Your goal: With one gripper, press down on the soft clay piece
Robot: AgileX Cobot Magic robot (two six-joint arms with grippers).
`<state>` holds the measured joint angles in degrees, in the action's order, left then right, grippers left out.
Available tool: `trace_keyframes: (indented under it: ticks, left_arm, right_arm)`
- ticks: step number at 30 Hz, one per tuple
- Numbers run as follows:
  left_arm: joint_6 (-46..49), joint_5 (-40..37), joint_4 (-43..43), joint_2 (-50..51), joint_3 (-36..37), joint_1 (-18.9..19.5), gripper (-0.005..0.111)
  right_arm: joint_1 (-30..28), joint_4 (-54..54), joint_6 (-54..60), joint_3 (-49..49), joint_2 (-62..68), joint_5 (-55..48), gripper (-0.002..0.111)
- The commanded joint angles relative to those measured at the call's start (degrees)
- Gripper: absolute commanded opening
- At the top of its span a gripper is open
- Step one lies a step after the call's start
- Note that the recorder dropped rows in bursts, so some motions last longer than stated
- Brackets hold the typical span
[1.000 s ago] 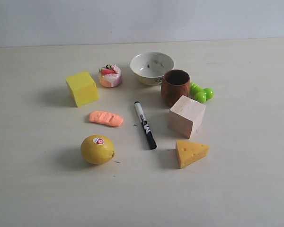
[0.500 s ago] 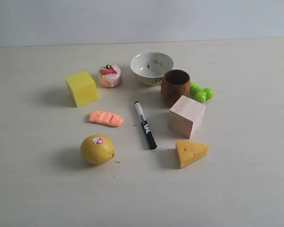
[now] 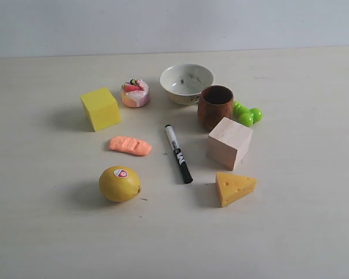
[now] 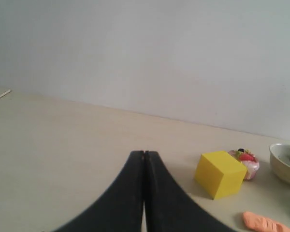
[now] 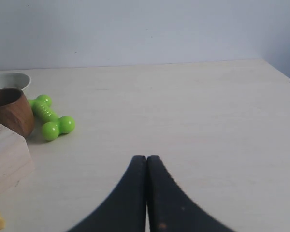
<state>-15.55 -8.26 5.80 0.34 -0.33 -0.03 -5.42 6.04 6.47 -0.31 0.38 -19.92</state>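
Observation:
The soft clay piece (image 3: 130, 145), a flat salmon-orange lump with a grooved top, lies on the table between the yellow cube (image 3: 100, 108) and the lemon (image 3: 120, 183). Its end also shows in the left wrist view as the clay piece (image 4: 267, 223), nearer than the yellow cube (image 4: 220, 174). My left gripper (image 4: 144, 153) is shut with nothing in it, well short of the clay. My right gripper (image 5: 146, 157) is shut and empty too, over bare table far from the clay. Neither gripper appears in the exterior view.
A black marker (image 3: 178, 154) lies right of the clay. A toy cake (image 3: 135, 93), a white bowl (image 3: 187, 83), a brown cup (image 3: 216, 107), a green dumbbell (image 3: 247, 114), a wooden block (image 3: 229, 142) and a cheese wedge (image 3: 234, 187) stand around.

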Motion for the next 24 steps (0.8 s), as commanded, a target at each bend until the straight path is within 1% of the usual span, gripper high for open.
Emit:
trace_keyframes:
  ticks: [1,5,10,14,16,20,24]
  left_arm:
    - [1.09,-2.84,-0.55,-0.34,0.33,-0.73,0.000]
    - [3.41,-4.98,-0.58,-0.34,0.33,-0.73,0.000]
    - [3.41,-10.10,-0.58,-0.34,0.33,-0.73,0.000]
    - [4.03,-10.14,-0.68,-0.34,0.33,-0.60,0.000]
    - [4.25,-12.05,-0.69,-0.34,0.33,-0.60,0.000]
    - [8.19,-12.14,-0.69,-0.34,0.33,-0.50,0.000]
    - [8.20,-12.14,-0.69,-0.34,0.33,0.22,0.000]
  right_arm:
    - [0.12,-0.08,0.37,0.31,-0.38,0.79,0.000]
    - [0.12,-0.08,0.37,0.31,-0.38,0.79,0.000]
    - [0.12,-0.08,0.37,0.31,-0.38,0.79,0.000]
    - [0.12,-0.08,0.37,0.31,-0.38,0.79,0.000]
    - [0.12,-0.08,0.37,0.31,-0.38,0.79,0.000]
    - [0.12,-0.08,0.37,0.31,-0.38,0.79,0.000]
    - [0.12,-0.08,0.37,0.31,-0.38,0.79,0.000]
